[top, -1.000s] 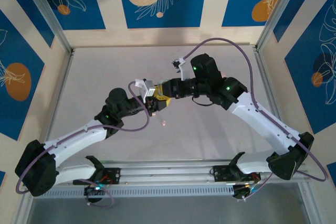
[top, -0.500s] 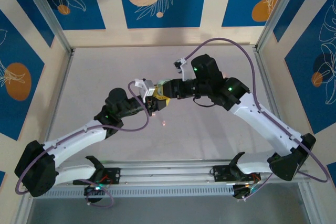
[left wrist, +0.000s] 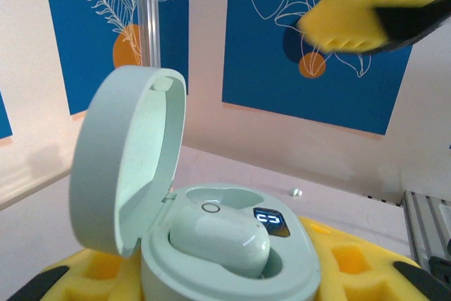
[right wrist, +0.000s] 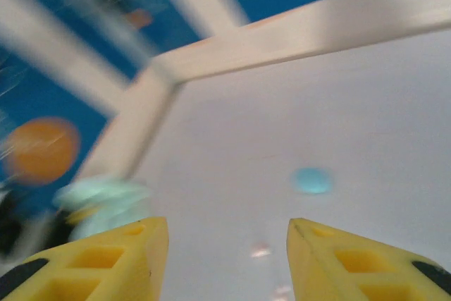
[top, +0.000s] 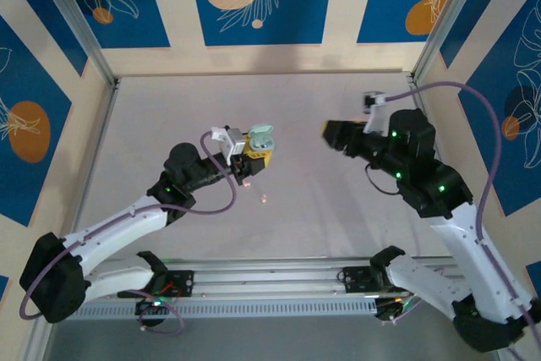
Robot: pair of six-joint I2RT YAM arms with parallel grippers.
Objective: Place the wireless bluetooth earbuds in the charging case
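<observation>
The left gripper point(top: 254, 158) is clamped on the charging case point(top: 261, 136), its yellow fingers point(left wrist: 352, 262) pressed against the case's lower body from either side. It holds the case above the middle of the table point(top: 169, 116), tilted up toward the back wall. The case is pale mint, and its lid point(left wrist: 127, 160) is hinged open and stands upright on the left side in the left wrist view. One earbud point(left wrist: 222, 241) of the same mint colour sits in the case's well, glossy and rounded. Just beside it a small display point(left wrist: 270, 221) glows blue on the inner face.

The right gripper point(top: 330, 133) hangs well apart from the case, off to the right over the table. Its yellow fingers point(right wrist: 120, 259) stand apart with nothing between them. The right wrist view is blurred, and in it a small pale blue blob point(right wrist: 312, 180) lies on the table beyond the fingers — too smeared to tell whether it is an earbud. A tiny pink speck point(top: 265, 199) lies on the table just in front of the left gripper — too small to identify.
</observation>
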